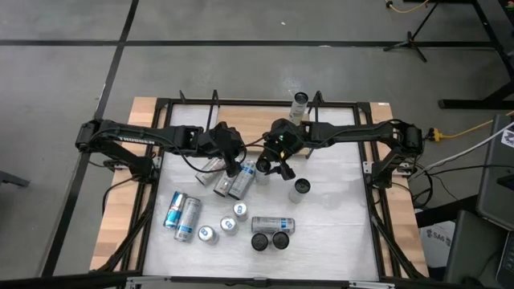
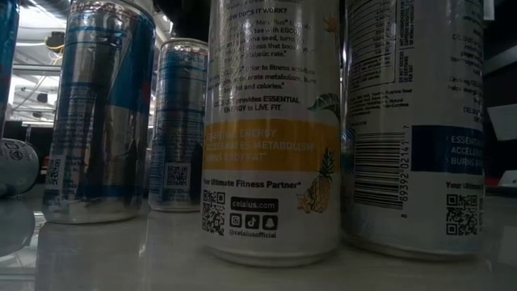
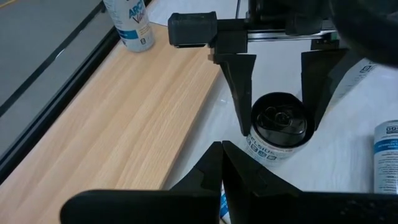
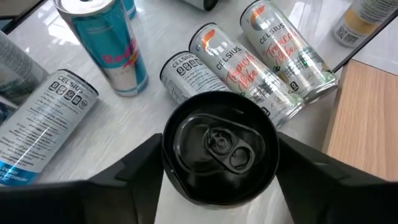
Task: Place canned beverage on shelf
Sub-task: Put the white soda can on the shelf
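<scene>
Because I want that upright black-topped can (image 4: 219,149) lifted to the wooden shelf (image 3: 118,124) just beside it, my right gripper (image 4: 217,163) straddles it, fingers closed on its sides, clamping it, while my left gripper (image 3: 222,163) waits nearby, closed and empty

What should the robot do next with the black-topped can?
Probably lift it over to the shelf. The right gripper has its fingers on both sides of the upright black-topped can and is apparently already pressing it, so it can lift it toward the shelf.
</scene>
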You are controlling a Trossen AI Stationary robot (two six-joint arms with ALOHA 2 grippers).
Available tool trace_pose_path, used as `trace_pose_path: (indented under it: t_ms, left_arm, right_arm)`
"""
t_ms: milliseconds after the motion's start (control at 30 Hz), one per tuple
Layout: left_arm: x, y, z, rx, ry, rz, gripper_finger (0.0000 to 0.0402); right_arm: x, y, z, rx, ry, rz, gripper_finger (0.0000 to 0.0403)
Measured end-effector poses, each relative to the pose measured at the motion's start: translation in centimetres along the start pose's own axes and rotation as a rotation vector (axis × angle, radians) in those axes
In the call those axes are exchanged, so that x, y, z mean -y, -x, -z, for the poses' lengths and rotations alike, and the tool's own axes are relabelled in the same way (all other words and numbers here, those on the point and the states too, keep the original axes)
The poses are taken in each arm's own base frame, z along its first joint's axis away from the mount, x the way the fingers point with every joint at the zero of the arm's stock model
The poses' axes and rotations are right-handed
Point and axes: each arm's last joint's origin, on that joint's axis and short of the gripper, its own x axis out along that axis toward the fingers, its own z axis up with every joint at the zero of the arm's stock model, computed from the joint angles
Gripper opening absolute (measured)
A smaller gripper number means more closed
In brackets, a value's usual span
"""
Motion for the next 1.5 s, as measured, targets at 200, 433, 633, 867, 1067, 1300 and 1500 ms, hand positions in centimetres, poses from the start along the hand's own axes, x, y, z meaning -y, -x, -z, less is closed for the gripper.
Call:
trace_pose_path:
  t_ms: [200, 433, 633, 867, 1067, 1300, 1500]
  left_arm:
    - [0.0, 0.0, 0.0, 0.000, 0.000, 0.000, 0.0000]
    - [0.0, 0.0, 0.0, -0.001, 0.000, 0.000, 0.0000]
    - [0.0, 0.0, 0.0, 0.000, 0.000, -0.001, 0.0000]
    - [0.0, 0.0, 0.0, -0.001, 0.000, -0.001, 0.0000]
    - [0.0, 0.0, 0.0, -0.001, -0.001, 0.000, 0.0000]
    - [0.0, 0.0, 0.0, 0.001, 0.000, 0.000, 0.0000]
    - [0.0, 0.0, 0.0, 0.002, 0.000, 0.000, 0.0000]
  right_arm:
    - [0.0, 0.0, 0.0, 0.001, 0.000, 0.001, 0.0240]
    - [-0.1, 0.4, -0.1, 0.001, 0.001, 0.006, 0.0243]
    - [0.1, 1.5, -1.3, -0.042, -0.007, 0.037, 0.0240]
    - [0.5, 3.7, -4.1, -0.038, 0.011, 0.050, 0.0240]
    - [0.7, 5.9, -6.5, -0.032, 0.036, 0.079, 0.0240]
    - [2.4, 9.3, -7.7, -0.022, 0.008, 0.142, 0.0239]
    - [5.0, 12.0, -7.2, -0.008, -0.036, 0.232, 0.0239]
